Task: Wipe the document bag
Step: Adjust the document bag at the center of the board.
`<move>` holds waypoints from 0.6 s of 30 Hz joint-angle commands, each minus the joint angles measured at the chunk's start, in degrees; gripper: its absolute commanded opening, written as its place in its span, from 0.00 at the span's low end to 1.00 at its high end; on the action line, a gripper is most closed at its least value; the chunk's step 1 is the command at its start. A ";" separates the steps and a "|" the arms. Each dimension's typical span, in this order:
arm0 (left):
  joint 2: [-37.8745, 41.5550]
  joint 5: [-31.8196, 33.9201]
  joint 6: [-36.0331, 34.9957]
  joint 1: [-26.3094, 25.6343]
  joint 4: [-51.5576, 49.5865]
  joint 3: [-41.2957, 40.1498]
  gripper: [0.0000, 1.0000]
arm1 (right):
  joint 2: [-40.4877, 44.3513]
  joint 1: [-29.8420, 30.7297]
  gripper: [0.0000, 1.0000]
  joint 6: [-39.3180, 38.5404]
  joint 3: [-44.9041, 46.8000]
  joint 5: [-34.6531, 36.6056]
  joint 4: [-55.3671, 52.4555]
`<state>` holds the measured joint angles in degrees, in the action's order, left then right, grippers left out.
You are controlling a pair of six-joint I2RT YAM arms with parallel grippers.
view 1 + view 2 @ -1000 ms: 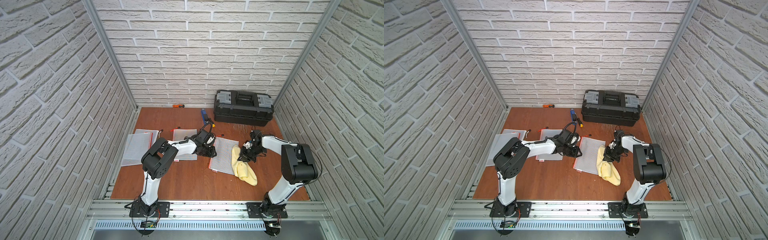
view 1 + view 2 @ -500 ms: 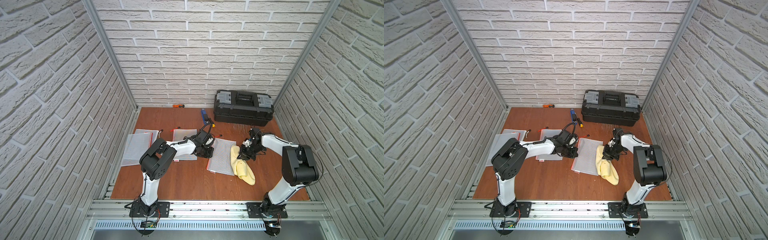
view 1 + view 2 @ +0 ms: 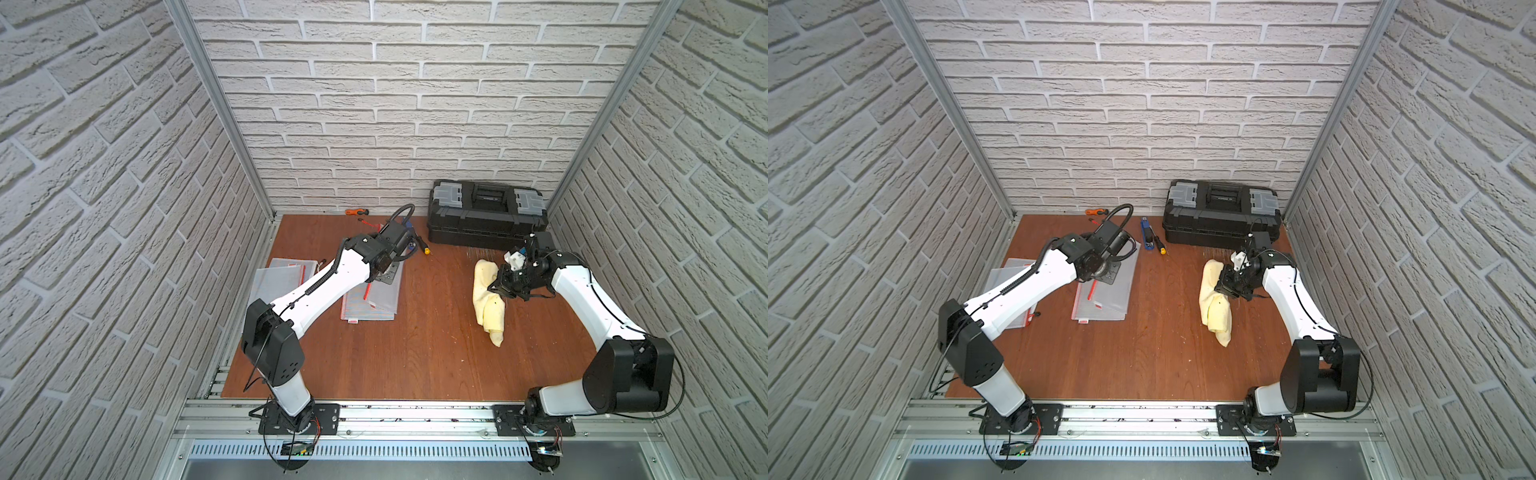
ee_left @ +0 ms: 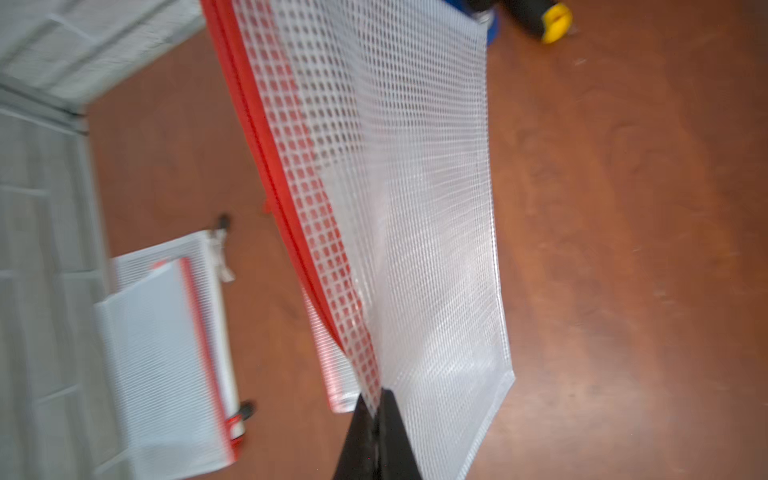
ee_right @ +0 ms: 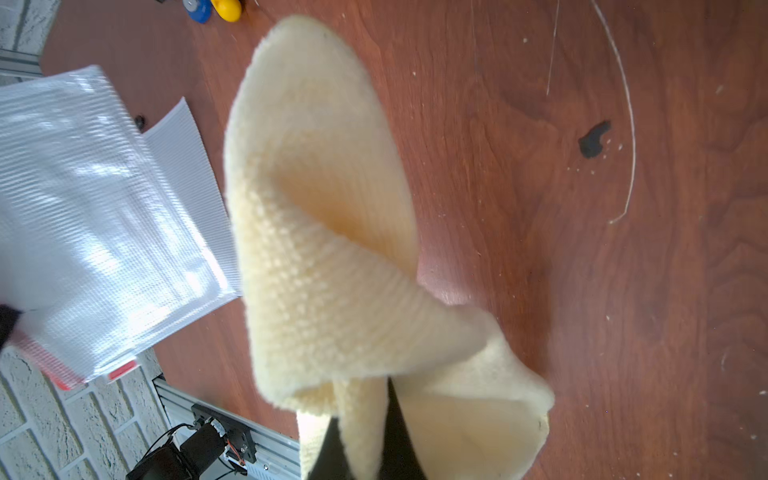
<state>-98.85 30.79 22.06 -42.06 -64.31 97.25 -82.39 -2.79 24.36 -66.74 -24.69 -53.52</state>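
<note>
Document bag (image 3: pixel 376 305) farther left, wooden tabletop (image 3: pixel 415 357)

Mesh document bag (image 4: pixel 415 208), perhaps tilted, cloth (image 5: pixel 324 249) bunched

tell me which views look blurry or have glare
Left wrist view: motion blur throughout, worst on the spare bags and the brick wall; the document bag mesh is soft. Right wrist view: white glare washes out that bag, while the cloth weave is fairly sharp. Both top views: sharp, evenly lit, no glare on the table.
</note>
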 commanded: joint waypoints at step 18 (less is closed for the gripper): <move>-32.01 -0.48 -1.33 -19.35 -13.87 33.19 0.02 | 5.27 -3.25 0.02 -3.99 0.25 1.40 -5.96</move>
<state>-129.54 36.05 20.38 -60.88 -77.23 127.26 -78.54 -5.23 22.00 -65.98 -23.55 -58.00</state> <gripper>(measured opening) 0.050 0.063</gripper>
